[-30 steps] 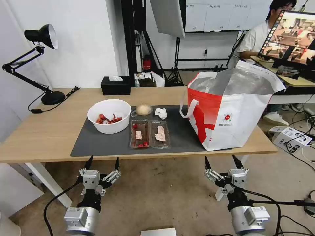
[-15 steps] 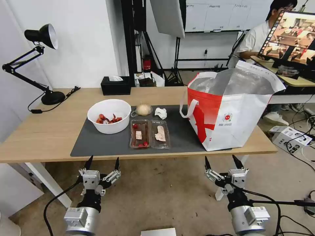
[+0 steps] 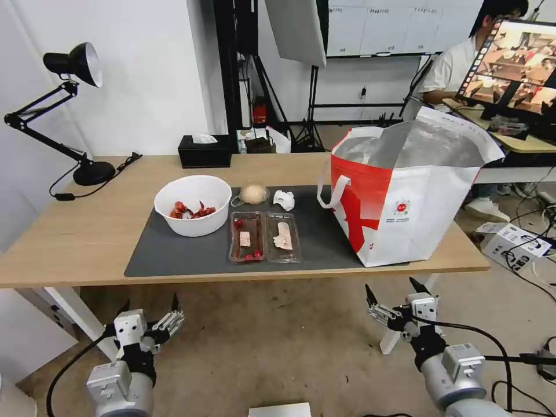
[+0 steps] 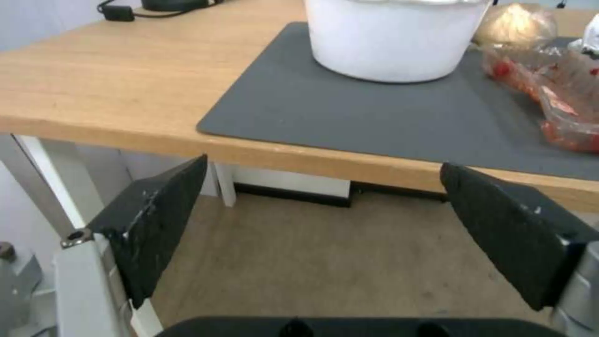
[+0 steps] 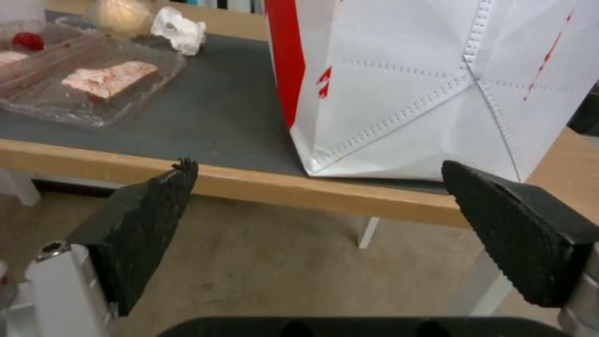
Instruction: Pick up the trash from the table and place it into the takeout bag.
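On the table, a dark grey mat carries the trash: a white bowl with red scraps, a clear two-compartment tray, a beige lump in plastic and a crumpled tissue. The white and red takeout bag stands open at the mat's right end. My left gripper hangs open in front of the table's front edge, left of the bowl. My right gripper is open before the edge, in front of the bag. Both hold nothing.
A black desk lamp stands at the table's far left, its cord trailing on the wood. A black tissue box sits at the back edge. On the floor to the right lie a small white box and cables.
Both arms have dropped lower. The left gripper went down and to the left, the right one slightly down and to the right. Everything on the table stays put.
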`<state>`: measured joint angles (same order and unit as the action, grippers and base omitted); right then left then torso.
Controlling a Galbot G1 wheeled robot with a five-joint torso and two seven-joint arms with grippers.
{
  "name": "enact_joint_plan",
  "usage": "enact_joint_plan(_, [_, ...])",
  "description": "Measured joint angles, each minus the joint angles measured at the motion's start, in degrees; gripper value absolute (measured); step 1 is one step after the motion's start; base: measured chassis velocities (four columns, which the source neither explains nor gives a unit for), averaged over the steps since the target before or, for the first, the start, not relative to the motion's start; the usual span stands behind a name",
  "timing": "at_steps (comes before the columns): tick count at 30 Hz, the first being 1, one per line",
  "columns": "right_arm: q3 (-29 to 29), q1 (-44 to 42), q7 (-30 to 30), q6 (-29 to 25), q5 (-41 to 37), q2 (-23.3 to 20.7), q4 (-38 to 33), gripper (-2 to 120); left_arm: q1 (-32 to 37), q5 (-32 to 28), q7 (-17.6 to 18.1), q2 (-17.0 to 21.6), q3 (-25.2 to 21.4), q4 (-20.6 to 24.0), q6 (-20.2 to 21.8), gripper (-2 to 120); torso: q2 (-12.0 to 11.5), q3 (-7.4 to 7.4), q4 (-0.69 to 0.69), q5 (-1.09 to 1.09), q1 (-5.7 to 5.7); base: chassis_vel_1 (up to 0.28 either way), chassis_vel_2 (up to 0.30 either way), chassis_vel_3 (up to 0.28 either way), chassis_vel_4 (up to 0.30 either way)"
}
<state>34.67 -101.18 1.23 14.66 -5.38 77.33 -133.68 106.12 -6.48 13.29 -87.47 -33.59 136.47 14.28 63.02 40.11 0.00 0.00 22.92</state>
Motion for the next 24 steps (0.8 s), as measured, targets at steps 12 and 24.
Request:
enact_joint_plan(12, [-1.0, 0.3, -0.3, -1.9, -5.1, 0.2, -1.0, 100, 0.3, 0.0, -0.2, -0.1, 0.1, 0.2, -2.1, 100, 0.0, 0.0, 0.0, 0.0, 0.0, 0.0, 0.0, 0.0, 0.0])
enact_joint_plan(24, [-4.9, 1.0, -2.6, -1.3, -18.0, 0.7, -3.0, 100, 1.2, -2.6, -0.7, -0.1, 0.0, 2.4, -3.8, 100, 0.0, 0.0, 0.0, 0.0, 0.0, 0.0, 0.0, 0.0, 0.0])
